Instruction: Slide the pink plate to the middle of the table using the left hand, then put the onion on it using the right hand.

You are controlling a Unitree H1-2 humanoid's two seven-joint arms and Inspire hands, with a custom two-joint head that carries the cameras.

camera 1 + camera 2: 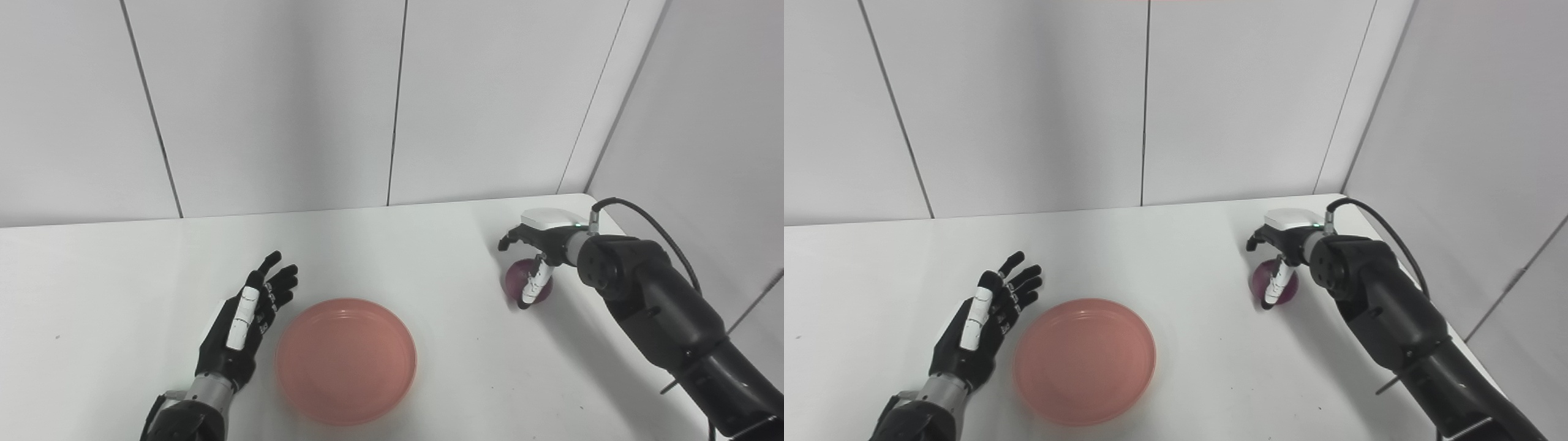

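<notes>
While the left hand (242, 327) is open, holding nothing, just left of the plate (346, 360) mid-bench (429, 257), the right hand (536, 245) curls over the onion (525, 277) near the bench's right edge, thumb touching it.

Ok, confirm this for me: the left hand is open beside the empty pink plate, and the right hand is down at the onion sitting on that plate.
One thing is wrong: the onion is not on the pink plate. Both eye views show it on the bare table, far to the plate's right. The rest holds: the left hand is open beside the empty plate, and the right hand is down at the onion.
</notes>
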